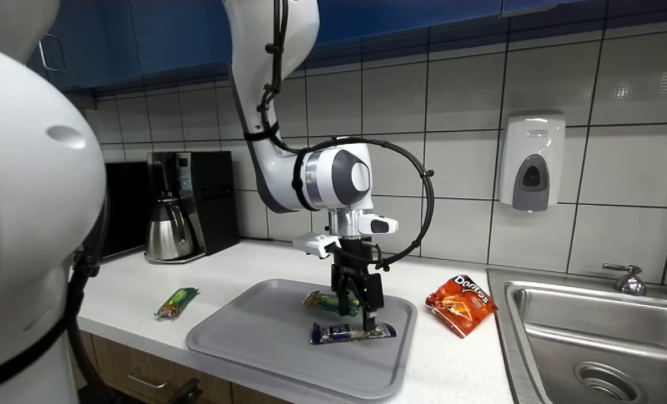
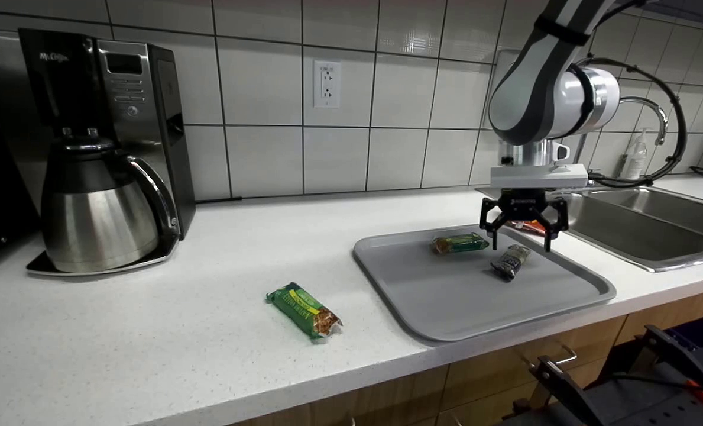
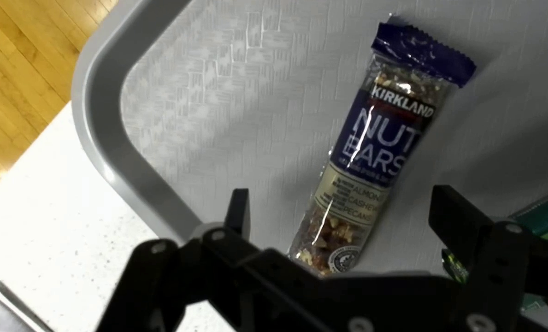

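Observation:
My gripper (image 3: 341, 203) is open over the grey tray (image 3: 218, 152), pointing down, with nothing gripped. Between its spread fingers, in the wrist view, lies a Kirkland nut bar (image 3: 370, 152) in a clear and dark blue wrapper, slanted, its lower end hidden behind the gripper body. In an exterior view the gripper (image 2: 521, 247) stands just above this nut bar (image 2: 511, 262). A green-wrapped granola bar (image 2: 460, 244) lies beside it on the tray, partly covered by a finger in the wrist view. Another green granola bar (image 2: 304, 310) lies on the counter, off the tray.
A red Doritos bag (image 1: 462, 306) lies on the counter between tray and steel sink (image 1: 585, 336). The coffee maker (image 2: 135, 118) with its steel carafe (image 2: 100, 222) stands against the tiled wall. A soap dispenser (image 1: 532, 160) hangs above the counter. Black equipment (image 2: 617, 378) stands below the counter's front edge.

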